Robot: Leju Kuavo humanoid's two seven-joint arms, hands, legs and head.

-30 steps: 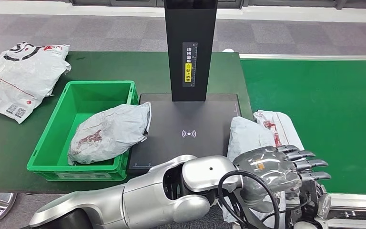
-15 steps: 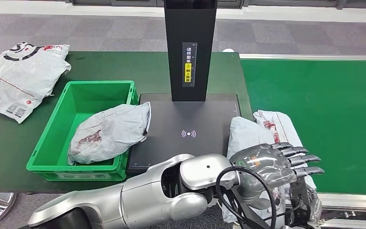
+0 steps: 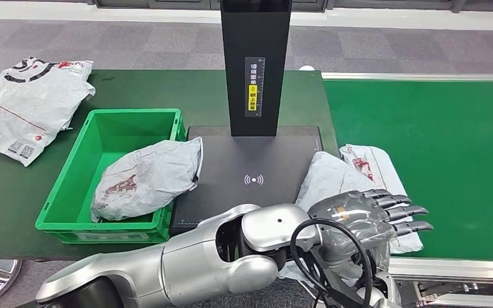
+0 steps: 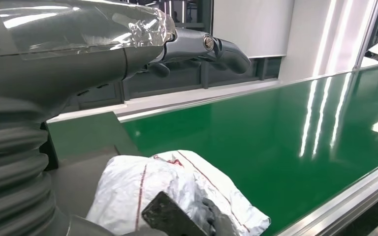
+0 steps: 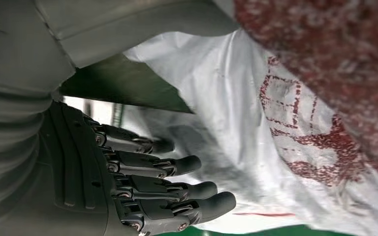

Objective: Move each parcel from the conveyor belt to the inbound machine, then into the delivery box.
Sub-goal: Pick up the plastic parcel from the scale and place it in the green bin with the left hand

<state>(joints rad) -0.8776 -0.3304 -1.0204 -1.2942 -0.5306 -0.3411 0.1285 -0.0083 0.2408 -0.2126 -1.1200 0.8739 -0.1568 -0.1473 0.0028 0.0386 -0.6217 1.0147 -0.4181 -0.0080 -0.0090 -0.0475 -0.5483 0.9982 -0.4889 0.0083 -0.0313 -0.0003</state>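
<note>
A white parcel with red print point(image 3: 335, 181) point(image 4: 177, 179) point(image 5: 275, 98) lies at the near left edge of the green conveyor belt point(image 3: 449, 141), its left end over the black inbound machine's plate point(image 3: 250, 160). My left arm crosses over to it, and my left hand point(image 3: 367, 217) point(image 4: 128, 44) hovers just above the parcel with fingers stretched out, holding nothing. My right hand point(image 5: 142, 191) is hidden under the left hand in the head view. Its fingers reach under the parcel, and a dark part of it point(image 4: 177, 219) presses on the parcel's top.
The machine's black column point(image 3: 255, 64) rises behind the plate. Left of the plate stands the green delivery box point(image 3: 119, 138) with a grey parcel point(image 3: 147, 176) lying over its right rim. A large white bag point(image 3: 25, 102) lies at the table's far left.
The parcel has shifted left and away from me, its end now over the machine's plate. My left hand moved with it; my right hand's dark fingers have dropped out of the head view.
</note>
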